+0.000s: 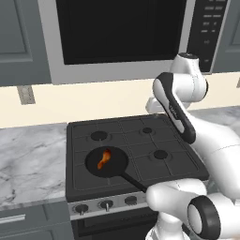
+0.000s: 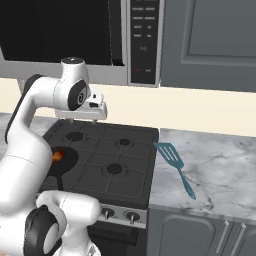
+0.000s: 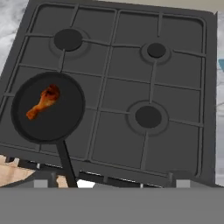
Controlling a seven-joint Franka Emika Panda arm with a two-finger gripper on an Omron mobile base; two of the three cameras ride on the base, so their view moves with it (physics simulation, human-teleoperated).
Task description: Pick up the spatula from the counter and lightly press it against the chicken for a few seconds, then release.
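A teal spatula (image 2: 175,166) lies flat on the marble counter just right of the stove, head toward the wall; a sliver of its head (image 3: 221,65) shows at the right edge of the hand view. An orange-brown chicken drumstick (image 1: 104,158) (image 2: 58,156) (image 3: 43,101) rests in a black frying pan (image 1: 117,165) (image 3: 65,116) on the front left burner. My gripper (image 2: 91,114) (image 3: 111,183) hangs high over the middle of the stove, open and empty, left of the spatula and above and to the right of the pan.
The black stove (image 1: 140,140) (image 2: 110,155) has three bare burners. The pan's handle (image 3: 65,164) sticks out toward the stove's front edge. A microwave (image 1: 117,33) hangs above. Marble counter (image 1: 28,154) (image 2: 220,165) flanks the stove on both sides.
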